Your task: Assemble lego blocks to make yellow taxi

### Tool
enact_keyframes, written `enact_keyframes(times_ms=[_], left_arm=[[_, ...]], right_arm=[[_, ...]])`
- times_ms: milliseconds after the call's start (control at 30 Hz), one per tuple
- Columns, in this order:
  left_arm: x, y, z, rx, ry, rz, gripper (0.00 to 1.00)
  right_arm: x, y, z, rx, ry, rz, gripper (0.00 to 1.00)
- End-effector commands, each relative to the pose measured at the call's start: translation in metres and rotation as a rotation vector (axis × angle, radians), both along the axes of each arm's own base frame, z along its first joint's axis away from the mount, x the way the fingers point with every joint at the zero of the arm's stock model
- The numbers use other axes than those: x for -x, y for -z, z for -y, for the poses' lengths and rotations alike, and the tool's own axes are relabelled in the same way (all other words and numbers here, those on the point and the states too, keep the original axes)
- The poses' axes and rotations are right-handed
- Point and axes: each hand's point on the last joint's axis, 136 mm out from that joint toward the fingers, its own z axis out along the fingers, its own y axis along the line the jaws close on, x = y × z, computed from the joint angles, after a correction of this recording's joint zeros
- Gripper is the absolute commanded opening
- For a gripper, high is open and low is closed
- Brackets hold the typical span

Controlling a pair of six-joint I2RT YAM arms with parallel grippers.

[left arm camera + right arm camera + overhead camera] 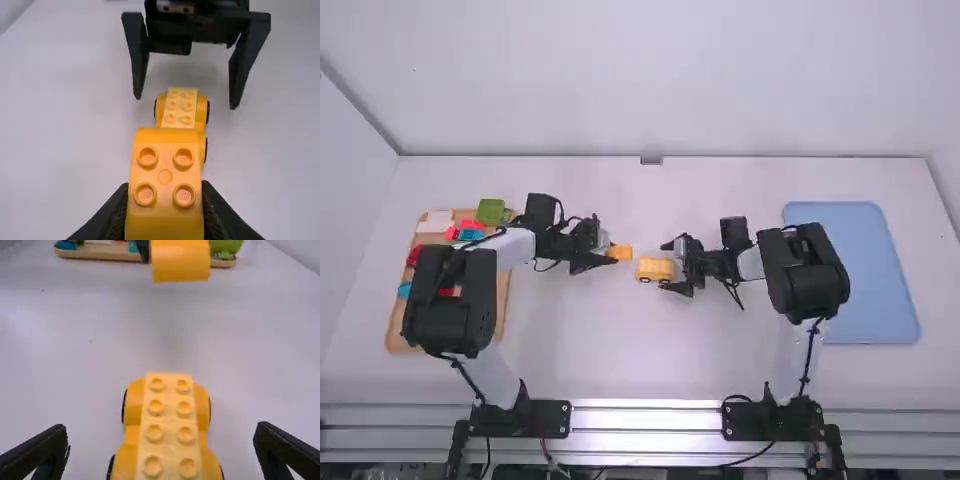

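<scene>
at the near edge of the white table (720, 380), a silver rail (646, 412) runs past the bases of both arms. a little farther in, a wooden tray (396, 338) lies at the left, partly under the left arm, and a blue tray (872, 318) lies at the right, beside the right arm. along the wooden tray's left side sit a teal block (404, 290) and, beyond it, a red block (414, 256).

near the middle of the table the wheeled yellow car base (655, 270) stands upright on its dark wheels, with pale yellow studs in two rows along its top (170, 425). the right gripper (666, 266) has its fingers spread wide, one on each side of the car base, with a gap between each finger and the yellow sides; it has hold of nothing.

facing it, the left gripper (608, 254) is closed on the sides of a yellow-orange four-stud block (165, 175), studs showing between its fingers. this block hangs just beyond the left end of the car base, apart from it and, as far as the blurry right wrist view lets me judge, raised off the table.

at the wooden tray's far end are a blue block (471, 235), a white block (436, 221) and a green block (491, 211). farthest off, a small grey fitting (651, 160) sits at the table's far edge, against the pale wall (650, 80).
</scene>
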Motion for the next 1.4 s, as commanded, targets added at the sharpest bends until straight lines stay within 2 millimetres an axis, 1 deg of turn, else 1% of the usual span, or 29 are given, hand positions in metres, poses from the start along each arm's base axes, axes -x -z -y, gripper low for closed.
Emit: enact_keyframes(times_ms=[0, 100, 167, 267, 367, 467, 533, 567, 633, 700, 767, 933, 1200, 1367], left_arm=[[0.007, -0.012, 0.018, 0.044, 0.044, -0.001, 0.22], [0.011, -0.009, 0.027, 0.028, 0.068, 0.003, 0.23], [0.011, -0.002, 0.033, -0.020, 0.073, 0.015, 0.22], [0.009, 0.001, 0.040, -0.049, 0.060, 0.011, 0.21], [0.005, 0.000, 0.041, -0.045, 0.026, -0.012, 0.18], [0.004, 0.003, 0.042, -0.038, 0.033, -0.010, 0.17], [0.002, 0.009, 0.043, -0.038, 0.030, -0.017, 0.16], [0.002, 0.009, 0.043, -0.038, 0.030, -0.017, 0.16], [0.002, 0.019, 0.043, -0.041, 0.032, -0.034, 0.16], [0.002, 0.023, 0.043, -0.036, 0.034, -0.041, 0.16], [0.004, 0.021, 0.047, -0.001, 0.055, -0.044, 0.16], [0.003, 0.018, 0.048, 0.013, 0.062, -0.034, 0.16], [0.004, 0.015, 0.050, 0.028, 0.071, -0.034, 0.16], [0.005, 0.018, 0.050, 0.026, 0.071, -0.043, 0.15]], right_arm=[[0.001, 0.006, -0.001, -0.020, 0.005, -0.063, 0.99], [-0.006, 0.016, -0.001, 0.014, 0.062, -0.119, 0.98], [-0.005, 0.021, -0.005, 0.018, 0.064, -0.133, 0.99], [-0.002, 0.025, -0.011, 0.019, 0.046, -0.120, 0.98], [-0.001, 0.029, -0.014, 0.033, 0.046, -0.116, 0.99], [-0.003, 0.038, -0.015, 0.078, 0.069, -0.107, 0.99], [-0.005, 0.039, -0.014, 0.079, 0.081, -0.114, 0.98], [-0.005, 0.039, -0.014, 0.079, 0.081, -0.114, 0.98], [-0.006, 0.040, -0.014, 0.082, 0.084, -0.115, 0.99], [-0.006, 0.040, -0.014, 0.085, 0.086, -0.115, 0.99], [-0.006, 0.040, -0.012, 0.084, 0.086, -0.116, 0.99], [-0.008, 0.040, -0.010, 0.082, 0.094, -0.116, 0.98], [-0.007, 0.039, -0.010, 0.077, 0.085, -0.106, 0.89], [-0.005, 0.037, -0.011, 0.064, 0.069, -0.101, 0.71]])
